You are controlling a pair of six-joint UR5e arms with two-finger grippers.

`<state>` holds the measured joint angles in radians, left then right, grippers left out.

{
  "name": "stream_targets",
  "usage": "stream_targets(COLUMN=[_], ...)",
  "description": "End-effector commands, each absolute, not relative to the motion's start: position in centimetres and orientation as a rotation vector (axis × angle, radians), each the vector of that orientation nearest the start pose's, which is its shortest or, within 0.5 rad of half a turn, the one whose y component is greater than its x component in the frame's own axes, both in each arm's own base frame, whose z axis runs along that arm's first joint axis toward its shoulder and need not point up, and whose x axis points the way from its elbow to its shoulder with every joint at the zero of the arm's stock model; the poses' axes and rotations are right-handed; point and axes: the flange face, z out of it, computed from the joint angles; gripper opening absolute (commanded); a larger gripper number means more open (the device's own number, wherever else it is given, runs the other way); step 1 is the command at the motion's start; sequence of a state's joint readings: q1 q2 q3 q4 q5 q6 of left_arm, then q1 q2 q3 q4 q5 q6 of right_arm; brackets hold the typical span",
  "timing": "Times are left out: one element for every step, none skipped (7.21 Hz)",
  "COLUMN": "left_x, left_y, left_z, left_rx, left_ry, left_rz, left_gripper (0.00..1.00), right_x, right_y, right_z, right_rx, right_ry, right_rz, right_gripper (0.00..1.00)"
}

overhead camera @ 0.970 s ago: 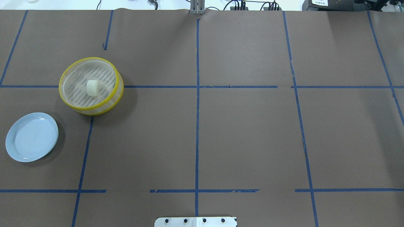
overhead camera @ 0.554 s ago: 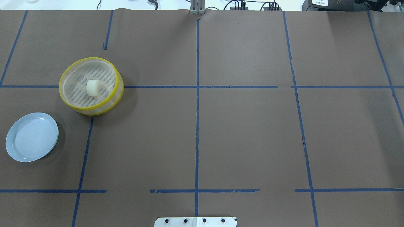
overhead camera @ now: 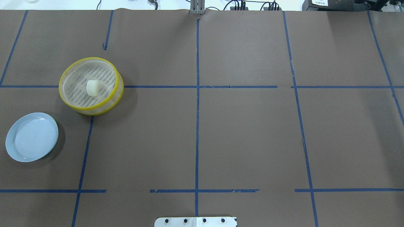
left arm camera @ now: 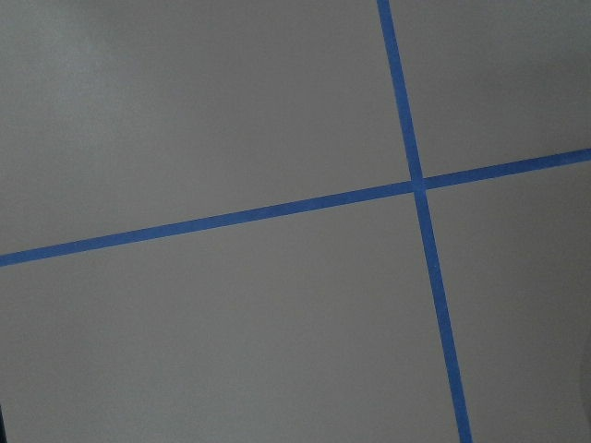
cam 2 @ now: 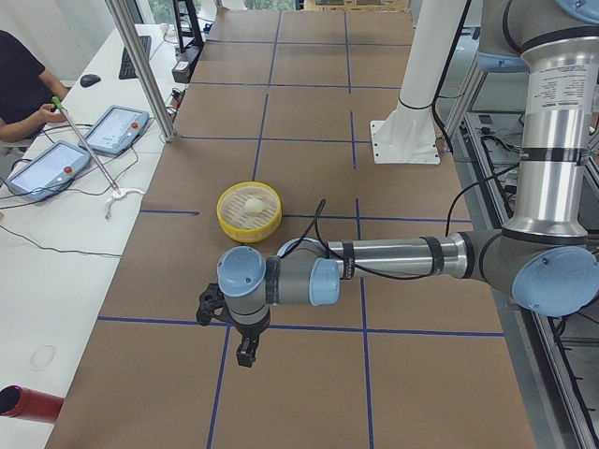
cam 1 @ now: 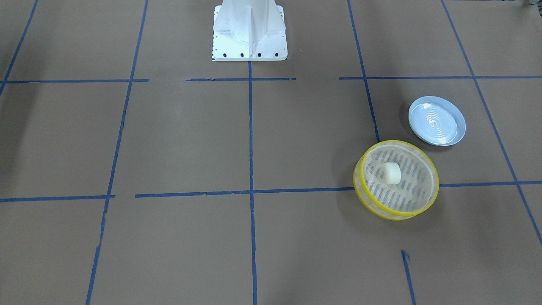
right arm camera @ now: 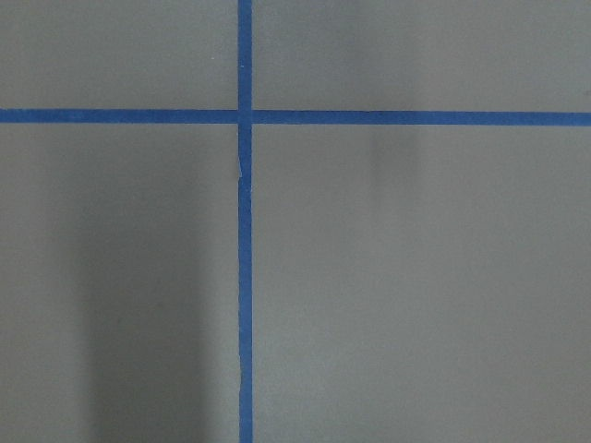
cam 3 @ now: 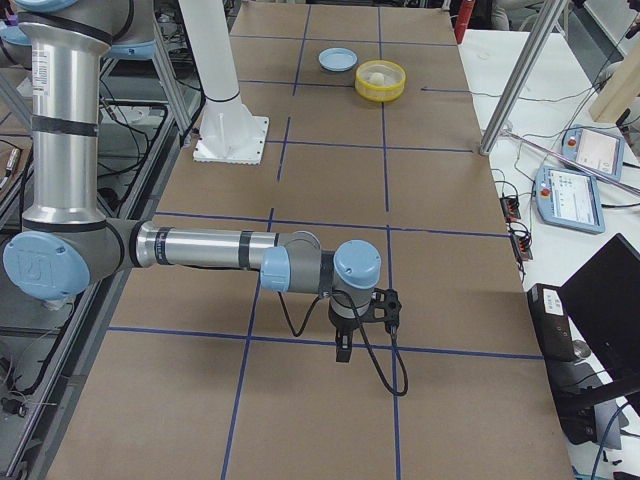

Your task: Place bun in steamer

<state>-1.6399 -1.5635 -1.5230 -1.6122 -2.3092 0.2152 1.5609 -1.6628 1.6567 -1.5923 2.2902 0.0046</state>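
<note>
Table (overhead camera: 246, 132): brown paper cover, divided into squares by blue tape lines (overhead camera: 197, 126).

Left arm (cam 2: 393, 257): the near arm in the left side view, its forearm stretched level above the table.

Right arm (cam 3: 200, 247): the near arm in the right side view, posed the same way at the opposite end.

Pedestal (cam 1: 249, 29): white, bolted at the robot's edge of the table.

Steamer (overhead camera: 104, 107): yellow-rimmed basket, upright on the paper, astride a tape line. It lies beyond the left gripper, farther along the table and well apart from it. From the right gripper it is at the far end of the table.

Plate (overhead camera: 31, 137): light blue, near the steamer but not touching it, on the robot's side of it.

Left gripper (cam 2: 245, 354): hangs pointing down, clear of the table. It shows in the side view only, and its fingers are spread wide. Its wrist camera shows only paper and two crossing tape lines.

Right gripper (cam 3: 343, 352): likewise pointing down above the paper. Its fingers are spread wide too.

Bun (overhead camera: 92, 87): cream-white lump on the steamer's slotted floor, near the middle, well apart from both grippers and touched by neither.
</note>
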Motion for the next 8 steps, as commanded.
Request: stream_targets(left_x=[-10.0, -10.0, -10.0, -9.9, -9.9, -9.9, -9.8, -9.8], left_y=[-47.7, -47.7, -47.7, -47.6, -47.5, -47.3, -47.3, -47.2], left_z=[67.6, 67.7, 67.7, 67.5, 66.1, 65.4, 65.4, 65.9], left_rx=[0.094, 0.093, 0.092, 0.075, 0.059, 0.034, 0.020, 0.014], left_ry=[0.740, 0.740, 0.740, 0.744, 0.746, 0.748, 0.749, 0.751], left_rz=[0.111, 0.110, 0.109, 0.103, 0.097, 0.069, 0.046, 0.046], left_gripper=[1.00, 1.00, 1.00, 1.00, 1.00, 1.00, 1.00, 1.00], right_x=[6.4, 6.4, 6.3, 6.3, 6.4, 6.4, 6.3, 6.3], right_y=[-45.1, -45.1, -45.1, -45.1, -45.1, -45.1, -45.1, -45.1], right_z=[66.6, 66.6, 66.6, 66.6, 66.6, 66.6, 66.6, 66.6], right_rx=[-0.031, -0.031, -0.032, -0.032, -0.031, -0.031, -0.032, -0.032], right_ry=[-0.719, -0.719, -0.719, -0.719, -0.719, -0.719, -0.719, -0.719], right_rz=[0.006, 0.006, 0.004, 0.004, 0.006, 0.006, 0.004, 0.004], right_gripper=[1.00, 1.00, 1.00, 1.00, 1.00, 1.00, 1.00, 1.00])
